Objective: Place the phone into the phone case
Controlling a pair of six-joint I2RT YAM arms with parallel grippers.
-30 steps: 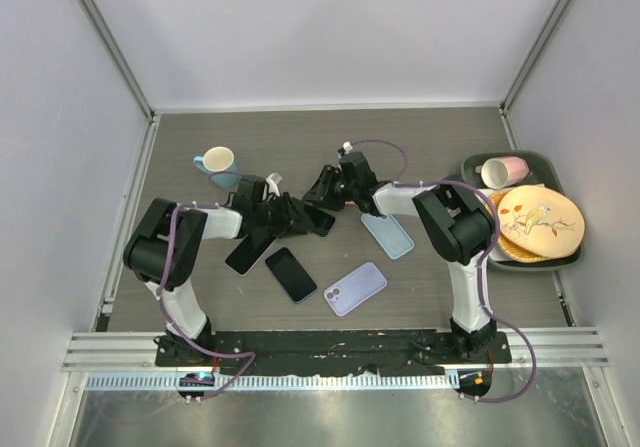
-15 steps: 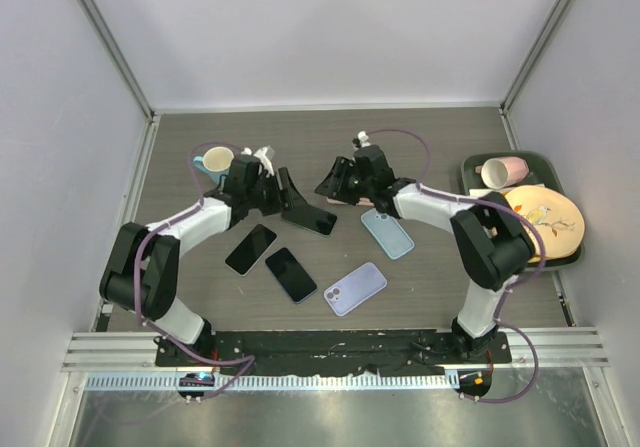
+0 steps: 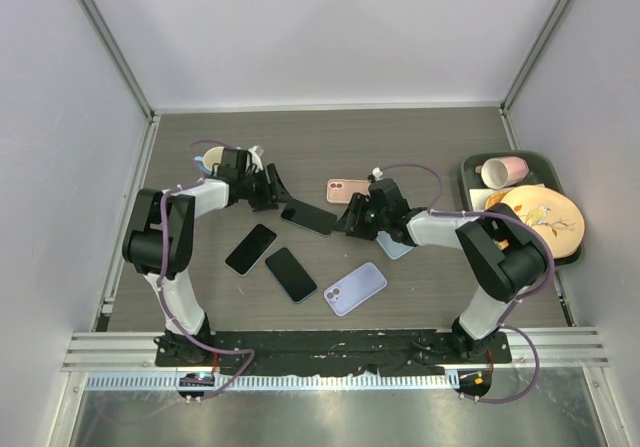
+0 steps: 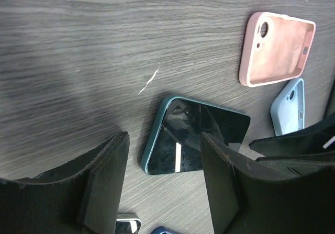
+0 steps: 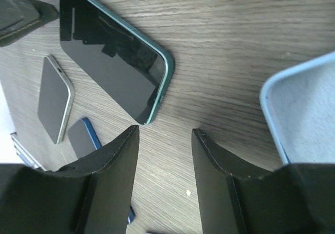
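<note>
A dark phone in a teal case (image 3: 308, 217) lies flat mid-table. It also shows in the left wrist view (image 4: 196, 137) and in the right wrist view (image 5: 112, 51). My left gripper (image 3: 272, 191) is open and empty just left of it, its jaws (image 4: 165, 140) wide over the phone's near end. My right gripper (image 3: 350, 218) is open and empty just right of it (image 5: 165, 134). An empty pink case (image 3: 348, 187) lies behind the phone (image 4: 277, 48). A light blue case (image 3: 398, 245) lies partly under my right arm (image 5: 306, 113).
A black phone (image 3: 250, 249), a blue-edged phone (image 3: 290, 274) and a lilac phone (image 3: 355, 288) lie nearer the front. A cup (image 3: 214, 158) stands at the left. A green tray (image 3: 548, 157) with a pink mug (image 3: 503, 171) and plates (image 3: 540, 217) sits at the right.
Both grippers have drawn away from the teal-cased phone, the left toward the cup and the right toward the front. The pink case is now uncovered. The phone has stayed put.
</note>
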